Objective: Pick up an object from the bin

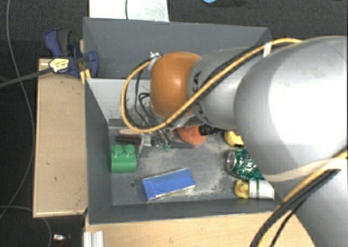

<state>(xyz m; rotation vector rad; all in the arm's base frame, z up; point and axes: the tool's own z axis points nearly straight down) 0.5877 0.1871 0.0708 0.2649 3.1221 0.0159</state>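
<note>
Down by the green block (123, 158), the end effector (156, 141) hovers; open or closed, unclear.

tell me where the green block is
In the camera view, the green block lies by the left wall of the bin, with the blue pack to its lower right.

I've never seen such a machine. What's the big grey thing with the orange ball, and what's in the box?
The grey shape is a robot arm, reaching in from the right; the camera looks down from above. The orange dome is a cover on its wrist. Under it sits the gripper, low in the grey metal bin, from which it should pick one thing. Nearest lie a green toy block and an orange-red thing; further off, a blue flat pack and a crushed green can. Whether it holds anything is hidden.
</note>
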